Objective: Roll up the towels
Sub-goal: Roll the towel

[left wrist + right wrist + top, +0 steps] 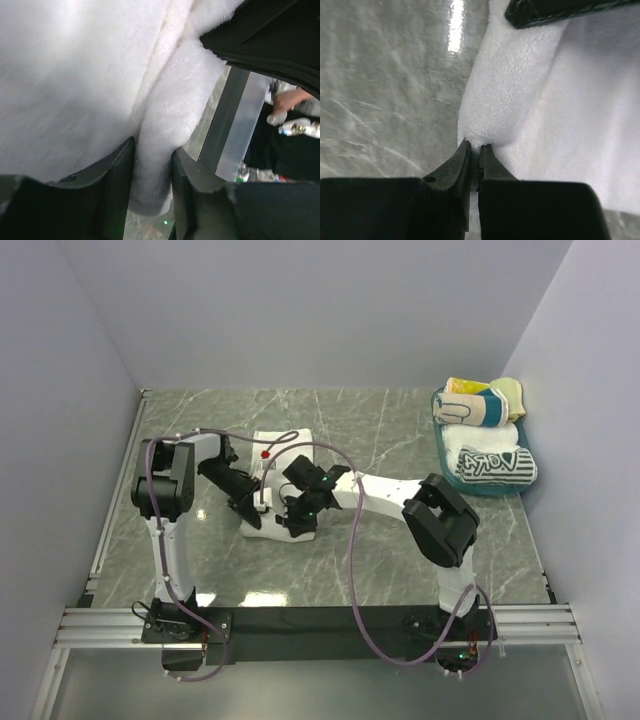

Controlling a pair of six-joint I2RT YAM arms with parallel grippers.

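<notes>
The large white towel (281, 451) lies folded in the middle of the table, its near end rolled over. My left gripper (252, 513) is partly open around the left end of that rolled fold, seen between its fingers in the left wrist view (155, 165). My right gripper (292, 523) is shut on the right end of the same fold; its tips (475, 150) pinch the white towel's edge (505, 100). Rolled towels sit at the far right: a yellow-teal-white striped one (476, 406) and a white one with dark print (492, 464).
A teal basket (441, 445) at the far right holds the rolled towels. The marble table top (380, 430) lies around the towel. The table's metal rail (320, 622) runs along the near edge by the arm bases. Grey walls stand on three sides.
</notes>
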